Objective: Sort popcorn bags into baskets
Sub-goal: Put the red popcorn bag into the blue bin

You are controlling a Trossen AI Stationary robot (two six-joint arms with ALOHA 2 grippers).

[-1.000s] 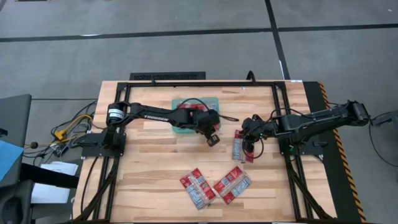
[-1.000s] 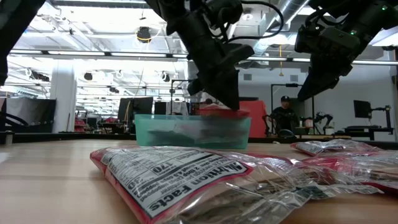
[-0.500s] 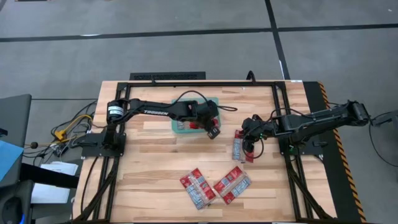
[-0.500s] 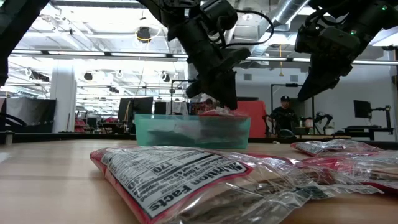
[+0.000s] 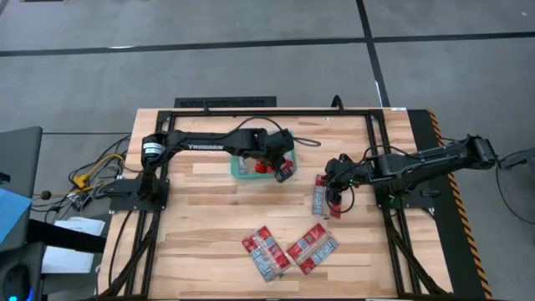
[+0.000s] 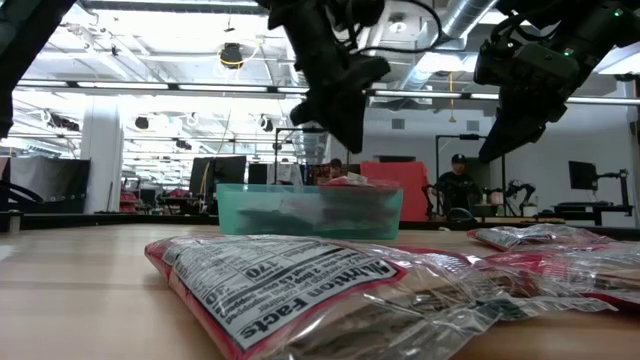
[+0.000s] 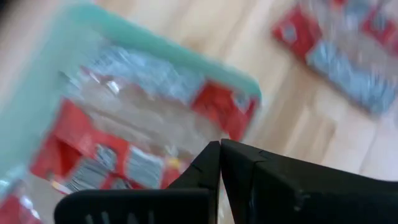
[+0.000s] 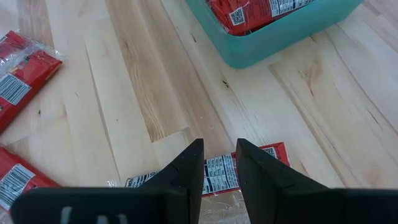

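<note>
Red, crinkled bags [image 7: 124, 149] are piled in the teal plastic tray [image 5: 242, 172], over whose near corner the left gripper [image 5: 284, 174] is held, pressed closed and empty. One flat bag [image 8: 214, 171] is seen on the wooden bench [image 5: 201, 217] just below the right gripper [image 5: 334, 199], whose fingers are slightly parted and hold nothing. Three more bags [image 5: 288, 248] are seen close together, nearer the front edge.

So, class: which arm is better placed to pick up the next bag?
Right. The right gripper hovers open directly over a bag, while the left gripper, shut and empty, is over the tray.
</note>
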